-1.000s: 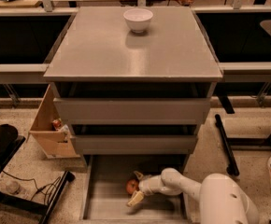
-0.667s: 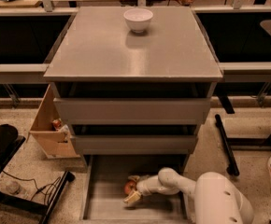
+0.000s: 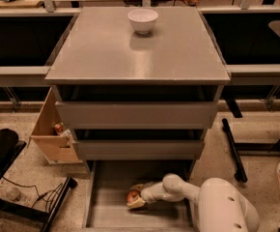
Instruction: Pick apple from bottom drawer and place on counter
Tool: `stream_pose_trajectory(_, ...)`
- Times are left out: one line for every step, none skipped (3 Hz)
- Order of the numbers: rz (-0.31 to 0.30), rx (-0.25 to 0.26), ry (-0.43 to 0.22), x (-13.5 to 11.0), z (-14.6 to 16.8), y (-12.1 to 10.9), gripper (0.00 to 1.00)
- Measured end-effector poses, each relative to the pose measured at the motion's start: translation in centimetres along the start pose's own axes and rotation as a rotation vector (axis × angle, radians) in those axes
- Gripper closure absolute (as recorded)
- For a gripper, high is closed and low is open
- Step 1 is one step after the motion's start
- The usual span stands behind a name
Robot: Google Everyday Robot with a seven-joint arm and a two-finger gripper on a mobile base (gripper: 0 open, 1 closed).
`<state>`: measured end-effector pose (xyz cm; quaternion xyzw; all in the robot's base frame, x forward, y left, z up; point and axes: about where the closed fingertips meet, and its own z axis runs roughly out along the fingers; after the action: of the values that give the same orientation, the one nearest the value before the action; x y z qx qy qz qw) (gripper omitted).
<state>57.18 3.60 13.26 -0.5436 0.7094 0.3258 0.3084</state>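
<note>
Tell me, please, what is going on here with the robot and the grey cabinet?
The robot's arm reaches down into the open bottom drawer, and its pincer is right at the apple lying near the middle of that drawer. The apple has not yet been lifted out. The counter above, where it is meant to go, holds a white bowl near its far edge.

You find the round white bowl (image 3: 142, 20) on the flat matte-grey desk (image 3: 130, 57), near its back edge. Lowest and in front, the shallow grey bottom drawer (image 3: 106, 211) holds the small orange-red apple (image 3: 131, 195). The claw (image 3: 134, 200) reaches in from the right, at the apple.
</note>
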Motion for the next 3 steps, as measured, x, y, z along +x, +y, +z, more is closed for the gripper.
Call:
stream_pose_trajectory(0.0,0.0,0.0,0.0,0.0,0.0,0.95)
stream_pose_trajectory(-0.018,0.006,-0.02,-0.9,-0.6,0.8,1.0)
stream_pose_trajectory(-0.095,0.163,-0.052,-5.5,-9.7,-1.1,1.0)
